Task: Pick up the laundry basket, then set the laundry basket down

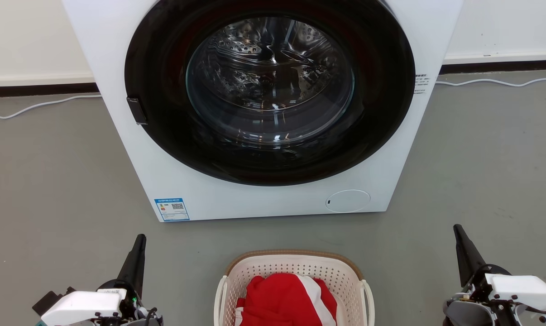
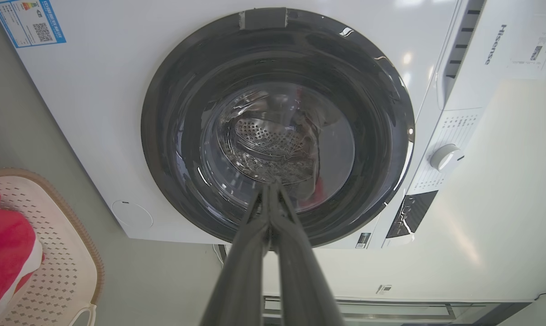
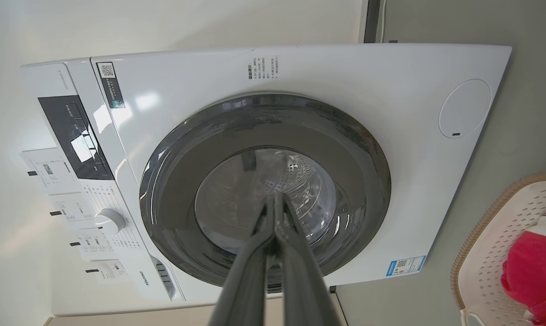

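The laundry basket stands on the grey floor at the bottom centre of the head view, cream-white and perforated with a tan rim, and red and white cloth lies in it. It also shows at the left edge of the left wrist view, laundry basket, and at the right edge of the right wrist view, laundry basket. My left gripper is shut and empty, off the basket's left side. My right gripper is shut and empty, off its right side. Neither touches the basket.
A white front-loading washing machine with a dark round door, shut, stands right behind the basket. White cables run along the floor by the back wall on both sides. Open grey floor lies left and right of the machine.
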`<state>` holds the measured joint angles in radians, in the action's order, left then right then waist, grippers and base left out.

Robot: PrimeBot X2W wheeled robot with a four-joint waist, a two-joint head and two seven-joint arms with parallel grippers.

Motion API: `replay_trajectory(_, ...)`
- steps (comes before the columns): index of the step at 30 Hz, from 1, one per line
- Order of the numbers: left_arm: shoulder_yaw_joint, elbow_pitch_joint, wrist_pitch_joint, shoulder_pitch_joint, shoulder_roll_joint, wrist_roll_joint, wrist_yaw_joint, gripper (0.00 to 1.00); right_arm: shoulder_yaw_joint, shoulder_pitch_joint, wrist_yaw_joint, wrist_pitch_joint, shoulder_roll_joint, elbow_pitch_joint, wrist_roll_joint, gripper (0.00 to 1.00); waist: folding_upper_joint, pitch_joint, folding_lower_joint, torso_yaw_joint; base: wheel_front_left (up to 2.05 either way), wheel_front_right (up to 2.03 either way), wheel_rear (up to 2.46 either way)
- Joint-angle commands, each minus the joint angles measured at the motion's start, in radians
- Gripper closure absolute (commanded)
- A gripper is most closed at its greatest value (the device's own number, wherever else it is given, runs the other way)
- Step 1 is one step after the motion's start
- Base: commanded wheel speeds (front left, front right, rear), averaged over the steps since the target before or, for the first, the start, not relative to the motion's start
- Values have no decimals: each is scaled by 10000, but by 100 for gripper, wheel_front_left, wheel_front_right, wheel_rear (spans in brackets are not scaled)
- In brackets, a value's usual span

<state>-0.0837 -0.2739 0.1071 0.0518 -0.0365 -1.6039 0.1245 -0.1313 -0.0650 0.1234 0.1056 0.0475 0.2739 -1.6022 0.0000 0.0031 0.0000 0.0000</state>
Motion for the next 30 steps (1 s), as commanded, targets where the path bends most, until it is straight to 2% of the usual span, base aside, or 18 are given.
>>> replay_trajectory(1, -297, 290, 58, 561, -137, -51, 62, 100, 178, -429, 73, 74, 27, -292, -67, 100, 0, 0, 0, 0, 0, 0, 0)
replay_trajectory(20, -297, 290, 58, 561, -137, -51, 62, 100, 178, -429, 73, 74, 27, -292, -67, 100, 0, 0, 0, 0, 0, 0, 0)
replay_trajectory(21, -297, 290, 58, 561, -137, -51, 62, 0, 178, -429, 73, 74, 27, -292, -67, 0, 0, 0, 0, 0, 0, 0, 0)
replay_trajectory(22, 1, -31, -9, -13, 5, 1, -2, 0, 7, 17, -2, -4, 0, 30, 4, 0, 0, 1, 0, 0, 0, 0, 0)
replay_trajectory(25, 14, -427, -18, -269, 80, 2, -13, 0, 45, 181, -6, -2, -50, 386, 4, 0, 0, 2, 0, -1, 0, 0, 0)
replay_trajectory(30, 62, -432, -137, -285, 80, -8, -11, 0, 140, 209, -3, -111, -52, 319, 67, 0, 0, 20, 9, -3, 0, 0, 0)
